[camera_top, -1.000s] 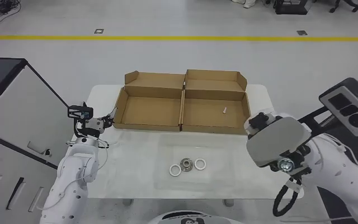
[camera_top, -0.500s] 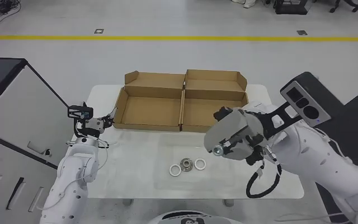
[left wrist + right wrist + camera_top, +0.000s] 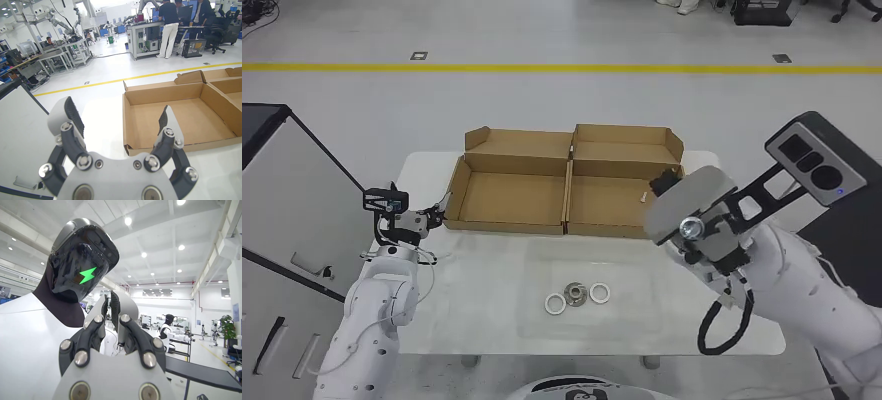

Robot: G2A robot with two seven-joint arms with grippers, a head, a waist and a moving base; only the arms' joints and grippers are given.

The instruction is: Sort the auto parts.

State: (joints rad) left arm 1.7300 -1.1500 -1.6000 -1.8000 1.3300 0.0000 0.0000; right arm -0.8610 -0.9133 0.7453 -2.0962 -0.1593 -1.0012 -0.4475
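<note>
1. Here's our left hand [image 3: 117, 106], low at the left edge of the tabletop [image 3: 482, 300]. Its fingers are spread wide with nothing between them, and it faces the left cardboard box [image 3: 170, 117]. We read that as parked, out of the other arm's way.
2. Our right hand [image 3: 110, 298] is raised above the right cardboard box [image 3: 612, 205] and turned upward, away from the tabletop. Its fingers are pressed nearly together, and we see a small threaded metal part between them.
3. The parts waiting to be sorted lie close together near the front of the tabletop. There's a white ring [image 3: 555, 303], a metal flanged hub [image 3: 575, 295] just beside it, and a second white ring [image 3: 599, 292].
4. One small pale part [image 3: 643, 196] already lies in the right cardboard box, so we judge that box is collecting one kind.
5. We judge the sorting has barely begun. For the next pick the right hand must turn downward and spread its fingers. The rings lie flat and thin, so a careless pinch could knock the hub aside.
</note>
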